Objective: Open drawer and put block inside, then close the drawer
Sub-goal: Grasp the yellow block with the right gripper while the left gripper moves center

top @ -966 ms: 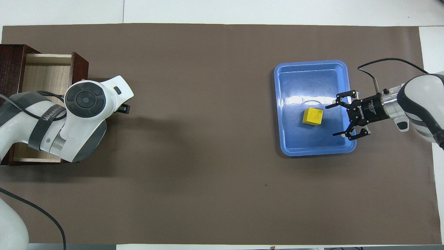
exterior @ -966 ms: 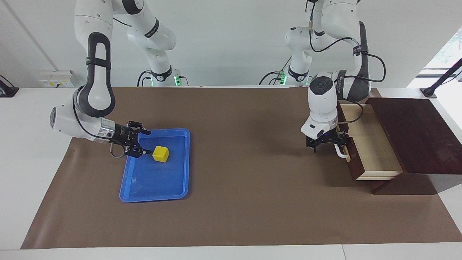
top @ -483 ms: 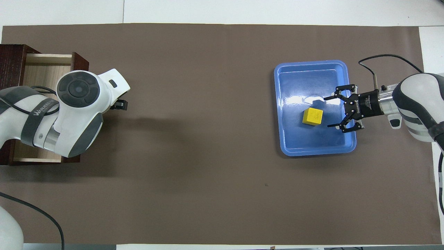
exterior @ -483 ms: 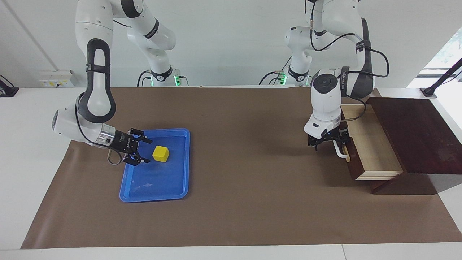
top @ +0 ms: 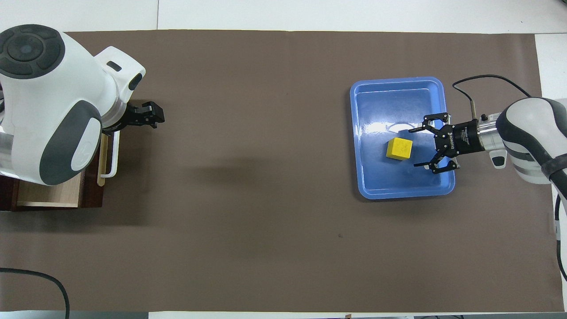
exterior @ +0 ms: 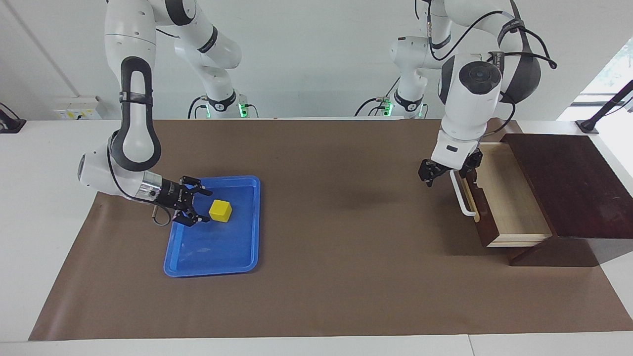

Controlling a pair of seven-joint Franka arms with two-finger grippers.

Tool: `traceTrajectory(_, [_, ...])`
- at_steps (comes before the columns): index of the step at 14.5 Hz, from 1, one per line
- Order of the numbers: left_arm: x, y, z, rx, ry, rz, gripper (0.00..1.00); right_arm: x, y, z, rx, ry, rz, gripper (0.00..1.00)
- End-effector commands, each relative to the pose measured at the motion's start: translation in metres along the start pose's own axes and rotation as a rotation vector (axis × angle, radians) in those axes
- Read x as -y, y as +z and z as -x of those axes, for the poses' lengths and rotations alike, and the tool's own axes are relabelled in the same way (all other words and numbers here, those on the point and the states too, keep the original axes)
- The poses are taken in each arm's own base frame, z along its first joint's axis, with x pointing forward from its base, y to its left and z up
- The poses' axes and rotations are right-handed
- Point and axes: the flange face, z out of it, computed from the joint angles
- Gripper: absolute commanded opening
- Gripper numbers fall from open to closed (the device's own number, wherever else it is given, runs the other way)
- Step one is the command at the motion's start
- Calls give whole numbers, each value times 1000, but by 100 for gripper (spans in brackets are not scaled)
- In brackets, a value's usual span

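Observation:
The drawer (exterior: 504,198) stands pulled out of its dark wooden box (exterior: 568,183), its pale inside bare and its white handle (exterior: 462,198) free. It also shows in the overhead view (top: 48,195), mostly hidden under the arm. My left gripper (exterior: 428,177) hangs in the air over the mat just in front of the drawer, by the handle's end farther from the robots, touching nothing. The yellow block (exterior: 220,210) lies in the blue tray (exterior: 212,247). My right gripper (exterior: 203,206) is open, low in the tray, right beside the block, its jaws not around it.
The brown mat (exterior: 326,237) covers the table between the tray and the drawer. The tray (top: 398,97) lies toward the right arm's end and the box toward the left arm's end. The left arm's wrist (top: 44,102) covers much of the drawer from above.
My left gripper has risen away from the drawer handle and moved a little out from the drawer. My right gripper has edged closer to the block. The drawer and the block have not moved.

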Motion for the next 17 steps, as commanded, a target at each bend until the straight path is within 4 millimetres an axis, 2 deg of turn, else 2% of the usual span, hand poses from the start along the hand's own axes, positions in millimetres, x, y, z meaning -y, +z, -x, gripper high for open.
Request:
traceTrajectory(1, [-6, -12, 18, 76, -251, 58, 100, -6, 13, 9, 15, -21, -30, 100])
traceTrajectory(3, [-11, -16, 24, 111, -411, 90, 100, -8, 15, 8, 12, -28, -31, 100])
traceTrajectory(8, [-53, -26, 52, 120, -804, 90, 100, -15, 19, 0, -13, -68, -44, 100])
traceTrajectory(11, [-70, -26, 59, 106, -946, 126, 100, -15, 19, 0, -13, -72, -46, 100])
traceTrajectory(13, [-76, -26, 66, 106, -1022, 134, 100, -15, 18, -1, -10, -71, -46, 100])
traceTrajectory(16, [-75, -19, 65, 109, -1144, 147, 100, -15, 17, -1, -8, -70, -46, 100])
traceTrajectory(17, [-74, -19, 64, 105, -1150, 159, 100, -15, 17, -1, -8, -70, -46, 96])
